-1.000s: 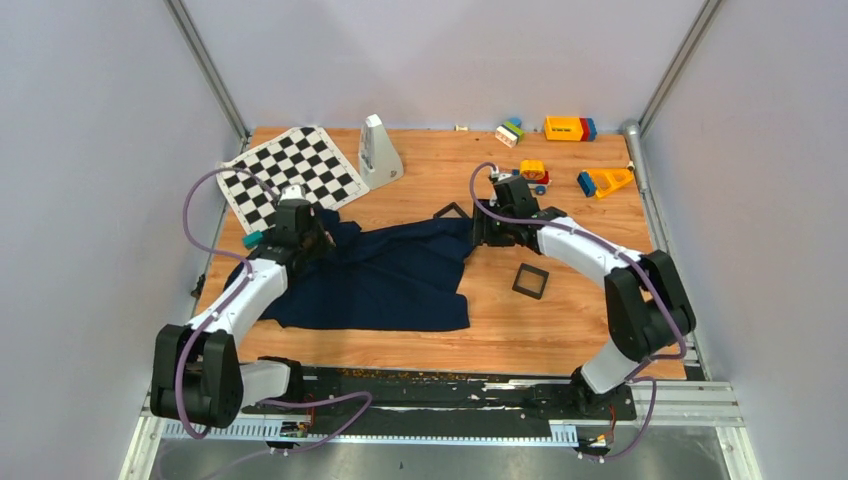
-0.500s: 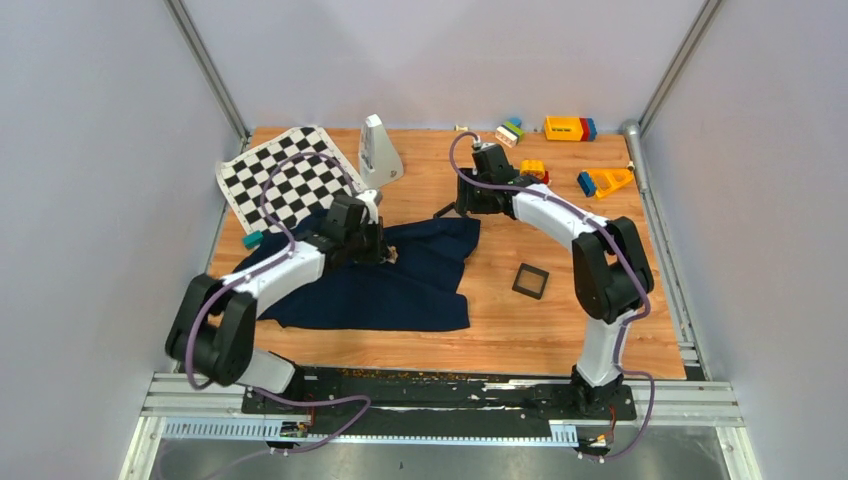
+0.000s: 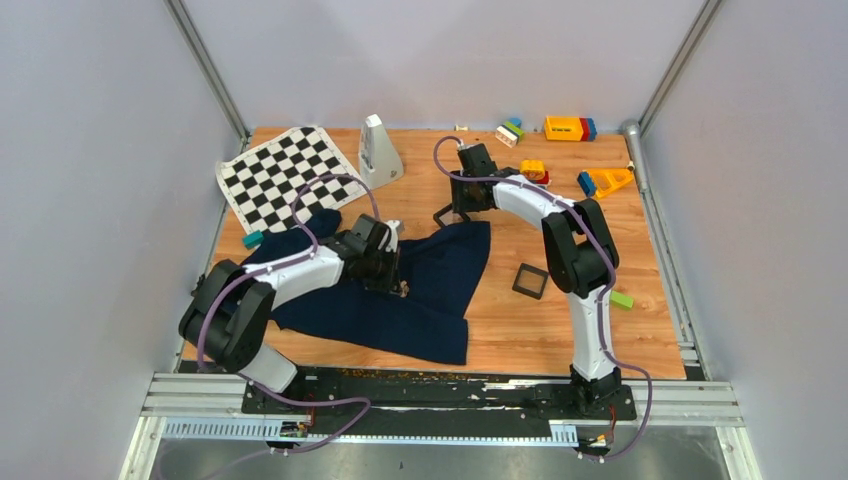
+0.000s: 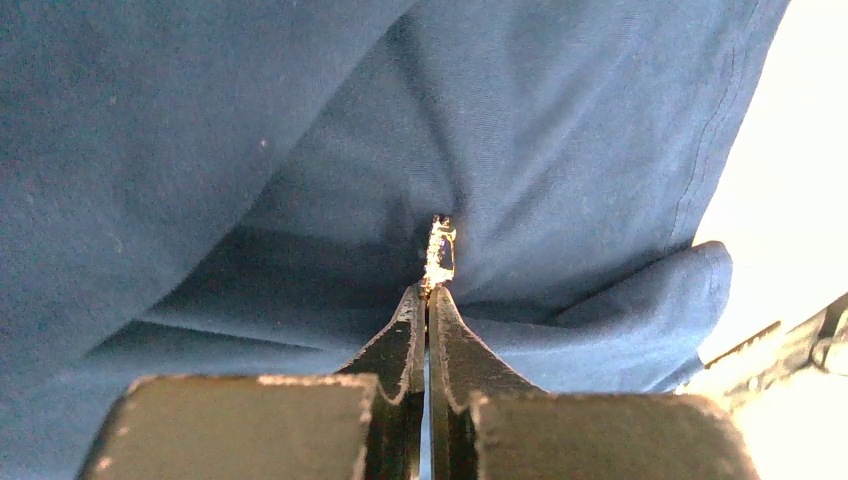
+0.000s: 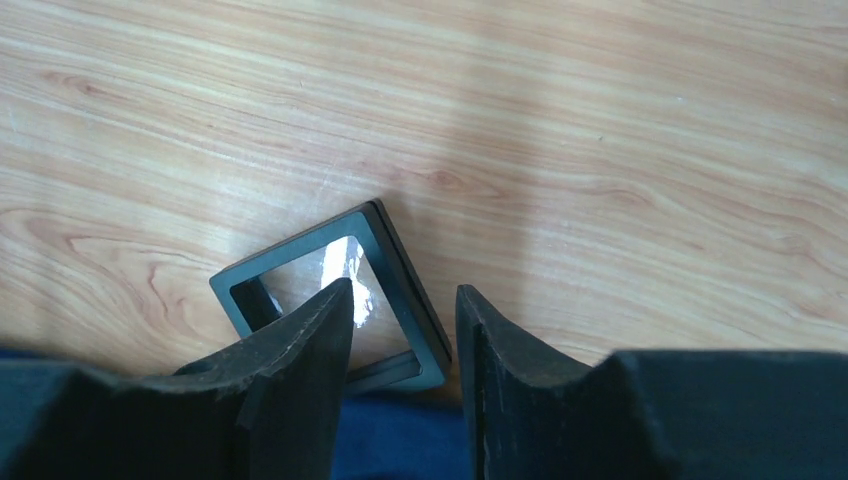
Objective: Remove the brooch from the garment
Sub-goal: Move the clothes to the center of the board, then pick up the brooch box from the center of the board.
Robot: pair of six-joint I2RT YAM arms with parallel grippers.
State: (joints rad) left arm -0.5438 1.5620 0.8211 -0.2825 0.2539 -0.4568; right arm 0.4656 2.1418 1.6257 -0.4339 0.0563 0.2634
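The dark navy garment (image 3: 430, 270) lies spread across the middle of the table and fills the left wrist view (image 4: 250, 150). My left gripper (image 3: 398, 283) is over its middle, shut on a small gold brooch (image 4: 439, 245) held at the fingertips (image 4: 428, 292). The cloth puckers toward the brooch. My right gripper (image 3: 455, 205) is open at the garment's far edge, its fingers (image 5: 405, 295) straddling the side of a black square frame (image 5: 295, 248) lying on the wood.
A second black square frame (image 3: 530, 281) lies right of the garment, with a green block (image 3: 622, 299) beyond it. The chequered mat (image 3: 290, 175) and a white wedge-shaped object (image 3: 378, 150) are at the back left. Toy blocks (image 3: 568, 128) sit at the back right.
My left gripper has moved right and nearer over the garment, dragging the cloth with it. My right gripper has moved left and farther, to the black frame.
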